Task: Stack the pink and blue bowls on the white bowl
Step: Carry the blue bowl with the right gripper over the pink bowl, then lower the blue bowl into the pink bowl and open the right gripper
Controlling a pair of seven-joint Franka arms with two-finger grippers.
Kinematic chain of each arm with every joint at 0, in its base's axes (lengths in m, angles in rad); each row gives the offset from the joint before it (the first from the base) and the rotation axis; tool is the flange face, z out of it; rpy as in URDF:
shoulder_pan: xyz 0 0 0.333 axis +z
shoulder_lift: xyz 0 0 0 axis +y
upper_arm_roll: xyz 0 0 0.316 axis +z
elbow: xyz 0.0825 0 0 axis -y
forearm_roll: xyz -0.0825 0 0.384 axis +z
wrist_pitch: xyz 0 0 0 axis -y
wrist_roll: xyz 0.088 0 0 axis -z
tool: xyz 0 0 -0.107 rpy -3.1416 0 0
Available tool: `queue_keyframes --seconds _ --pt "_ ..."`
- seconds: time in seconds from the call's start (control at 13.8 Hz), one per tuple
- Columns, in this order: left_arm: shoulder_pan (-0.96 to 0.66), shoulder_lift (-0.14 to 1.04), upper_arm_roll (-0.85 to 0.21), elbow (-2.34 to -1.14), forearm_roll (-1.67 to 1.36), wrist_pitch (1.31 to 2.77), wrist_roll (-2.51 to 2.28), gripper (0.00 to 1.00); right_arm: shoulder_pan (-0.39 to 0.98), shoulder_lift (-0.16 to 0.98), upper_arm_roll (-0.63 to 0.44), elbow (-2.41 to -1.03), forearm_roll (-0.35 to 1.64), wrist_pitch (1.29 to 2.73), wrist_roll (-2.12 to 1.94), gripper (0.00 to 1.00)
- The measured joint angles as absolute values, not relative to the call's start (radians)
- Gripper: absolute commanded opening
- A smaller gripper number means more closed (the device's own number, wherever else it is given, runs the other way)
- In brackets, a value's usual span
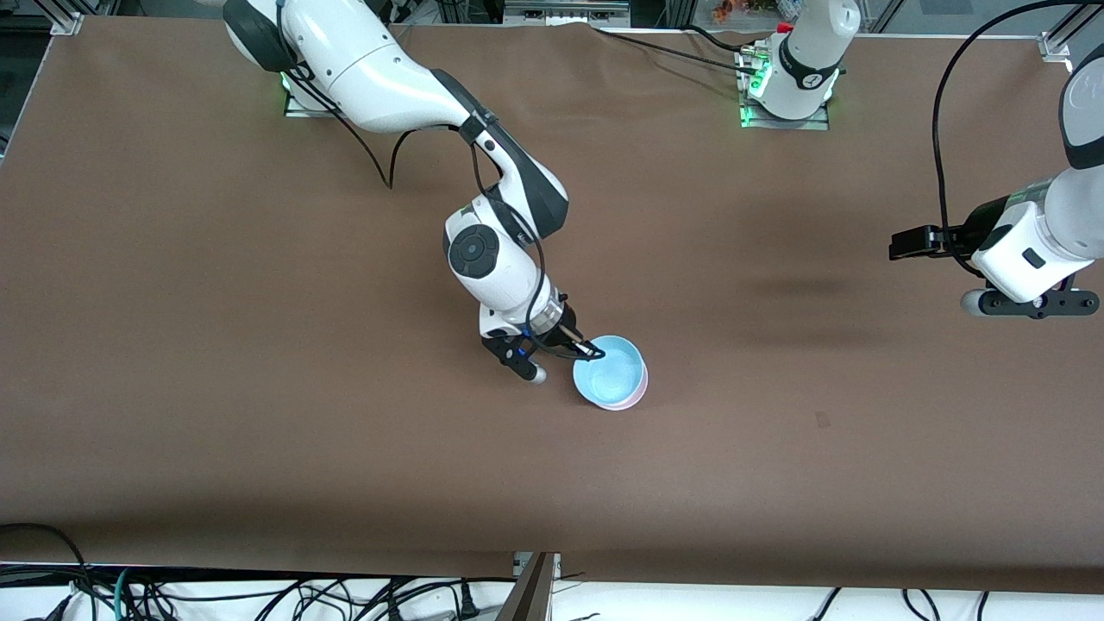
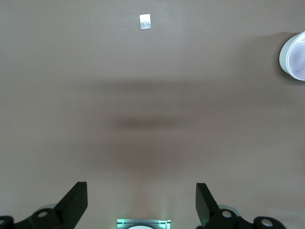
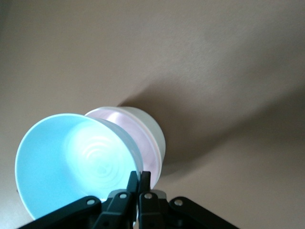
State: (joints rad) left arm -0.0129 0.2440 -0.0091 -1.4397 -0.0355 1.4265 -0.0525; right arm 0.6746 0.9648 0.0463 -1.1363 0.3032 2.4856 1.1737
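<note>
Two bowls sit nested near the table's middle, and your right gripper pinches a third one's rim above them.

Nearest the front camera is the stack: the blue bowl (image 1: 610, 371) hangs tilted above the pink bowl (image 1: 639, 389), and the right wrist view shows the white bowl (image 3: 153, 131) under both, so the lower two rest on the brown table (image 1: 259, 414). Your right gripper (image 1: 590, 349) has its fingers (image 3: 133, 183) closed narrow on the blue bowl's rim at the edge toward the right arm's end. Farther from the front camera, toward the left arm's end, your left gripper (image 1: 1031, 303) waits in the air over bare table, fingers (image 2: 76, 200) spread wide and holding nothing. In the left wrist view you can see a small pale scrap (image 2: 145, 21) lying on the table, well apart from the stack.
</note>
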Motion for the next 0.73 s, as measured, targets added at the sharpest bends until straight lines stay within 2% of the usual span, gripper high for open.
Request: queue_keyframes --seconds 0.73 --pt "-0.013 0.246 -0.009 -1.436 -0.036 1.426 -0.052 1.00 0.696 0.991 0.039 -1.135 0.209 2.500 1.177 0.00"
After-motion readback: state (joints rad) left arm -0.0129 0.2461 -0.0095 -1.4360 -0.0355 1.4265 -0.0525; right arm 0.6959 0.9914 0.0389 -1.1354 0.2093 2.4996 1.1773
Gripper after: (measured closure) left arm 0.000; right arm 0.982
